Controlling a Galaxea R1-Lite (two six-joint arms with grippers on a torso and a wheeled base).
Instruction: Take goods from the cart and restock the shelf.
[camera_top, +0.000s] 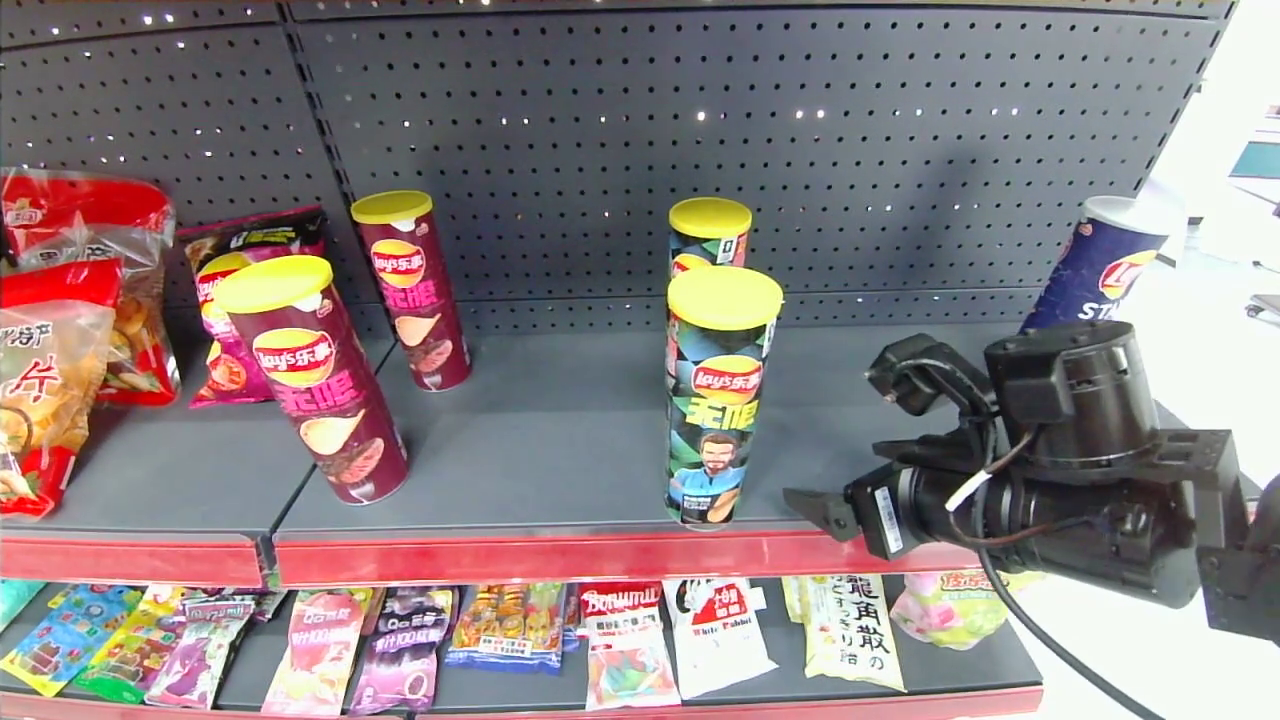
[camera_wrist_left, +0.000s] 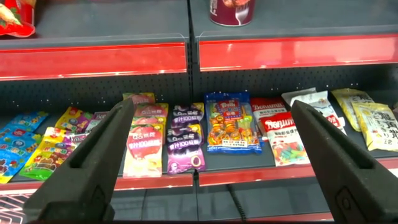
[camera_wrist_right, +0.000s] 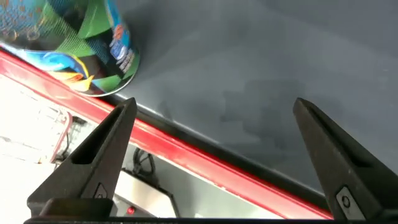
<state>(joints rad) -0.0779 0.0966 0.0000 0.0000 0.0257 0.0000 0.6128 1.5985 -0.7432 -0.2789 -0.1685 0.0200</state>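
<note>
A green-and-black chip can (camera_top: 722, 400) with a yellow lid stands upright at the front edge of the grey shelf (camera_top: 560, 430). A second one like it (camera_top: 708, 235) stands behind. My right gripper (camera_top: 815, 508) hangs just right of the front can at the shelf's red lip, open and holding nothing. In the right wrist view the can's base (camera_wrist_right: 81, 50) lies beyond one side of the open right gripper (camera_wrist_right: 212, 106), over the bare shelf board (camera_wrist_right: 261, 81). My left gripper (camera_wrist_left: 212, 104) is open and holds nothing, facing the lower shelf (camera_wrist_left: 186, 62).
Two maroon cans (camera_top: 310, 380) (camera_top: 412, 290) stand on the left, both upright. Snack bags (camera_top: 60, 330) crowd the far left. A blue can (camera_top: 1100, 265) stands at the back right. Candy bags (camera_wrist_left: 233, 124) fill the lower shelf. Bare shelf lies between the cans.
</note>
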